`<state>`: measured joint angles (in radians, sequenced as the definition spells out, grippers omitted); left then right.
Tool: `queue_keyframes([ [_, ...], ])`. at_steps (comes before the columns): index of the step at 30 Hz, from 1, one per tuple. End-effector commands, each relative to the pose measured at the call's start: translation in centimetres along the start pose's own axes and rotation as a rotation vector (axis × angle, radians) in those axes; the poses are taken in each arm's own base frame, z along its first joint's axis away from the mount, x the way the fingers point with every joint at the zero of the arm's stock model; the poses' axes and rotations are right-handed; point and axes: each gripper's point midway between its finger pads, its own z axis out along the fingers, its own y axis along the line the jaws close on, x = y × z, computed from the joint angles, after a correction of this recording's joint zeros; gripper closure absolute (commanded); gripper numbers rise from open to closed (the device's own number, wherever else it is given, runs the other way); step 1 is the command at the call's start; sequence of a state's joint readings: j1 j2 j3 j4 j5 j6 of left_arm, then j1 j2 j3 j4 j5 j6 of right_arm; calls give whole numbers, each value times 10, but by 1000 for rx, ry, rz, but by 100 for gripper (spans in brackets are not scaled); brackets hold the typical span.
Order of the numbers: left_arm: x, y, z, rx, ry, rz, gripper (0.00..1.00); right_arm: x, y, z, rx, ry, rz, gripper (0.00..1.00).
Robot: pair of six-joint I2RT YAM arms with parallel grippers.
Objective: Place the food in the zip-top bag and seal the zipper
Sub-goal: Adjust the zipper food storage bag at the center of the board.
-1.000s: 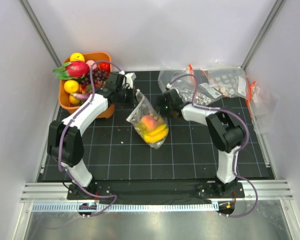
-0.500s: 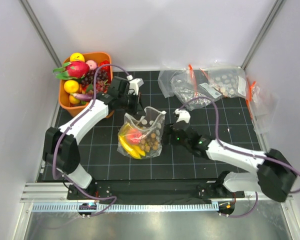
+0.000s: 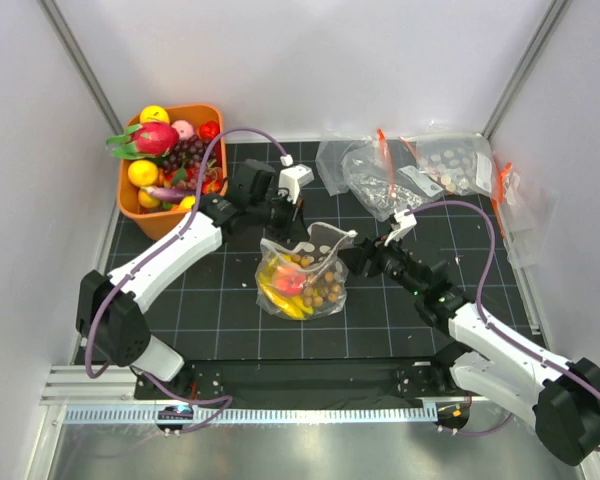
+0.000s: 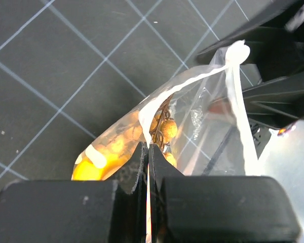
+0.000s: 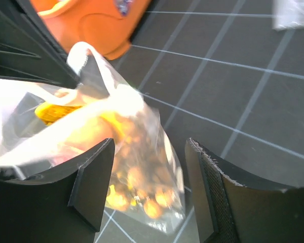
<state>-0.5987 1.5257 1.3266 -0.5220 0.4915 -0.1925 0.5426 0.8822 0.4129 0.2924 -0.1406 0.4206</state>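
Note:
The clear zip-top bag [image 3: 305, 272] hangs over the mat's middle with the yellow banana bunch [image 3: 278, 295], the pink-orange peach [image 3: 292, 279] and the brown balls [image 3: 326, 290] inside it. My left gripper [image 3: 286, 230] is shut on the bag's top edge; the left wrist view shows its jaws [image 4: 148, 148] pinching the plastic, with the white zipper strip [image 4: 192, 81] running up to the right. My right gripper [image 3: 349, 254] is open at the bag's right upper corner. In the right wrist view its fingers [image 5: 149, 152] straddle the bag [image 5: 142, 172] without pinching it.
An orange basket [image 3: 130, 208] with a dragon fruit [image 3: 150, 137], grapes and other toy fruit stands at the back left; it also shows in the right wrist view [image 5: 91, 20]. Several spare clear bags [image 3: 420, 165] lie at the back right. Metal frame posts border the mat.
My left gripper has carried the bag toward the front and then right. My right arm rose at the bag's right side, and its gripper stands open there.

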Motion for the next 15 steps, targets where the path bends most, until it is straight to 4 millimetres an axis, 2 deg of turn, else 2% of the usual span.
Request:
queue_keyframes([
  [1, -17, -20, -15, 15, -72, 129, 98, -23, 30, 3, -168, -91, -74, 36],
  [3, -16, -25, -17, 22, -74, 152, 97, -17, 31, 3, -194, -99, -74, 37],
  [4, -16, -27, -18, 28, -74, 157, 97, -23, 36, 2, -221, -128, -78, 36],
  [8, -14, -31, -21, 36, -72, 180, 97, -19, 42, 0, -269, -132, -90, 42],
  [10, -13, -33, -22, 37, -70, 186, 96, -18, 43, -2, -273, -124, -95, 56],
  [11, -14, -33, -23, 30, -76, 187, 95, -20, 45, -4, -278, -131, -107, 67],
  [13, -15, -35, -26, 34, -81, 190, 89, -19, 45, -7, -279, -121, -107, 78],
  [14, -16, -36, -27, 36, -85, 196, 86, -19, 46, -9, -280, -122, -107, 90],
  [15, -16, -36, -28, 34, -86, 195, 75, -20, 47, -13, -280, -124, -109, 94],
])
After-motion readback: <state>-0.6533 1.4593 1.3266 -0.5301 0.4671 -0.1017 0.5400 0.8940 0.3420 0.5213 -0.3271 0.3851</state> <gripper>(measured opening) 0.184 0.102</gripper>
